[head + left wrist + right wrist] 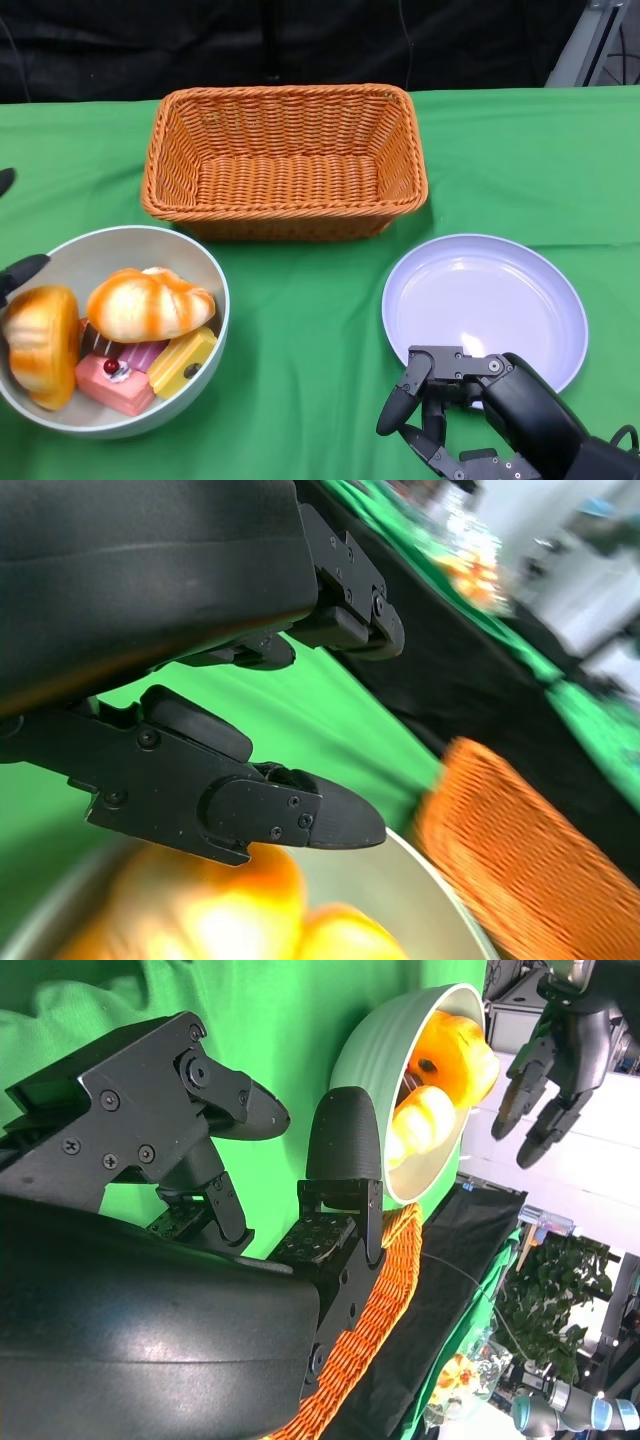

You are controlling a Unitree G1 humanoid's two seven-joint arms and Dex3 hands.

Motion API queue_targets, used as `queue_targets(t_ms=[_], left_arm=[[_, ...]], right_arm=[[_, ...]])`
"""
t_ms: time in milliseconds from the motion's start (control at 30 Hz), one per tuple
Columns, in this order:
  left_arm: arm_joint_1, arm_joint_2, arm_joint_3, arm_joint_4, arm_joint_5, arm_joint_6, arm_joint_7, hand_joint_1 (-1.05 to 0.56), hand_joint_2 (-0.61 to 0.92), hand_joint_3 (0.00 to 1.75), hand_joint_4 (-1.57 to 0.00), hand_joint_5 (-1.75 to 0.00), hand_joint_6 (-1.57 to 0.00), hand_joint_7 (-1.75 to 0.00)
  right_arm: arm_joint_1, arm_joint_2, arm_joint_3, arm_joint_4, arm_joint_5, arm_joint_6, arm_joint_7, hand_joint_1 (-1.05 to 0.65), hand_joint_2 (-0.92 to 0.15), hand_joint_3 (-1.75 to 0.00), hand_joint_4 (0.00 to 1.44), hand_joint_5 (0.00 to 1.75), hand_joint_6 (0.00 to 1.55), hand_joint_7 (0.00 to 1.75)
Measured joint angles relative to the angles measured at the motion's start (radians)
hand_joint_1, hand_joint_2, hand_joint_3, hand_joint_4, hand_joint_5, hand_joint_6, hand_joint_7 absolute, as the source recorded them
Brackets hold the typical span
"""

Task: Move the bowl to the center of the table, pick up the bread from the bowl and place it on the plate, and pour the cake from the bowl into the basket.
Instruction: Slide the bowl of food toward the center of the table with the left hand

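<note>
Your right hand [455, 405] hangs empty, fingers shut, at the plate's [545, 300] near edge.
Your left hand [550, 1070] hovers open beside the bowl [205, 265], bread [150, 303] and cake [112, 382] inside; farther off sits the basket [285, 160].

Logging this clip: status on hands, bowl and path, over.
Left hand open, right shut, holding nothing: left hand over the bowl, right hand by the plate. Bowl at table's left, bread inside. Nothing blocking center.
</note>
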Motion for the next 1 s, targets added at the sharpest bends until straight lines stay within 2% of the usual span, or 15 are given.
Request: queue_targets(t_ms=[133,300,367,467,600,700,900,1000], left_arm=[[-0.019,0.006,-0.048,0.013,0.057,0.151,0.108,-0.73,0.92,0.36,-0.28,-0.01,-0.29,0.0],[-0.044,0.007,-0.08,0.02,0.065,0.263,0.122,-0.75,0.92,0.37,-0.28,-0.01,-0.27,0.0],[-0.064,0.007,-0.082,0.03,0.052,0.323,0.071,-0.74,0.92,0.39,-0.21,0.0,-0.23,0.0],[-0.097,0.008,-0.059,0.051,-0.015,0.407,-0.084,-0.7,0.92,0.4,-0.14,0.0,-0.16,0.0],[-0.122,0.008,-0.042,0.058,-0.071,0.486,-0.217,-0.75,0.92,0.43,-0.04,0.0,-0.06,0.0],[-0.134,0.008,-0.034,0.06,-0.1,0.546,-0.277,-0.78,0.92,0.44,0.0,0.0,-0.01,0.0],[-0.143,0.007,-0.022,0.059,-0.145,0.633,-0.335,-0.79,0.92,0.43,0.0,0.0,0.0,0.0],[-0.151,0.007,-0.003,0.057,-0.187,0.694,-0.426,-0.76,0.92,0.43,0.0,0.0,0.0,0.0]], right_arm=[[0.0,0.001,0.001,0.0,-0.001,0.002,0.0,0.03,-0.56,-0.96,0.76,1.75,0.78,1.19],[-0.003,0.001,0.002,0.0,-0.001,0.002,-0.001,0.03,-0.56,-0.96,0.76,1.75,0.78,1.18],[-0.005,0.002,0.002,0.001,-0.001,0.001,-0.001,0.03,-0.56,-0.96,0.75,1.75,0.78,1.18],[-0.007,0.003,0.002,0.002,-0.001,0.001,-0.001,0.03,-0.55,-0.97,0.76,1.75,0.78,1.18],[-0.009,0.005,0.003,0.002,-0.001,0.002,-0.001,0.03,-0.55,-0.98,0.78,1.75,0.78,1.17],[-0.012,0.007,0.004,0.005,-0.003,0.0,-0.004,0.03,-0.54,-0.98,0.79,1.75,0.79,1.17],[-0.013,0.01,0.007,0.007,-0.01,-0.005,-0.012,0.03,-0.54,-0.99,0.79,1.75,0.79,1.17],[-0.012,0.01,0.007,0.006,-0.01,-0.005,-0.012,0.02,-0.53,-0.99,0.79,1.75,0.79,1.17]])
